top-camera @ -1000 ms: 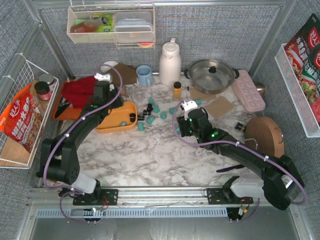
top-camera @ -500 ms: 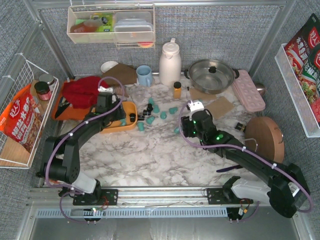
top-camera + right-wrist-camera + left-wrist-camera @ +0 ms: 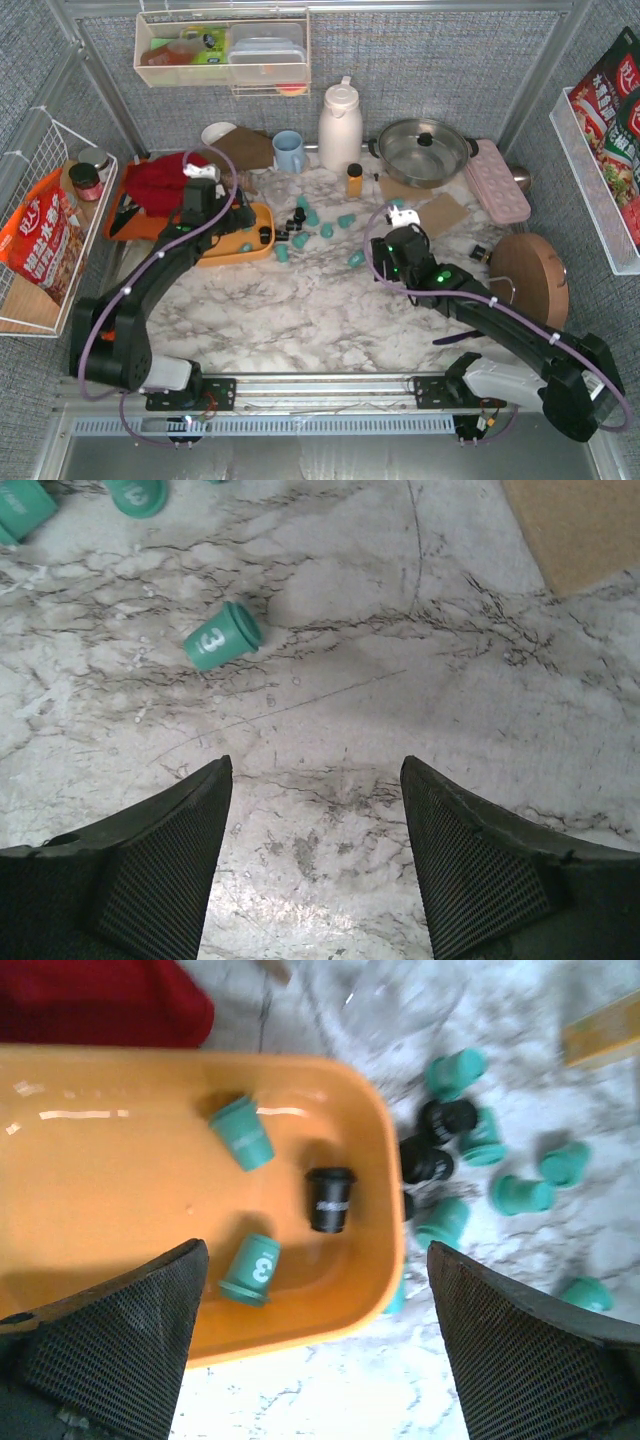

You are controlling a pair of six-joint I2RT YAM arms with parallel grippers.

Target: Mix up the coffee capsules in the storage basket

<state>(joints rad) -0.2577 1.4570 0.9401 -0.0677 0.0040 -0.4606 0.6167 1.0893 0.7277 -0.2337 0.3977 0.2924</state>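
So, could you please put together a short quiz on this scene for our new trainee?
1. How many capsules lie inside the basket?
2. True or false: the right fingers are shut on a capsule.
3. Fill in: in the right wrist view, the nearest capsule to the fingers bears the number __.
Key: 1. Three, two teal and one black. 2. False; they stand open over bare marble. 3. 3.

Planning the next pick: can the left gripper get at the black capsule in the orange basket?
Probably yes. The left gripper hangs open over the black capsule and nothing covers it, though two teal capsules lie close.
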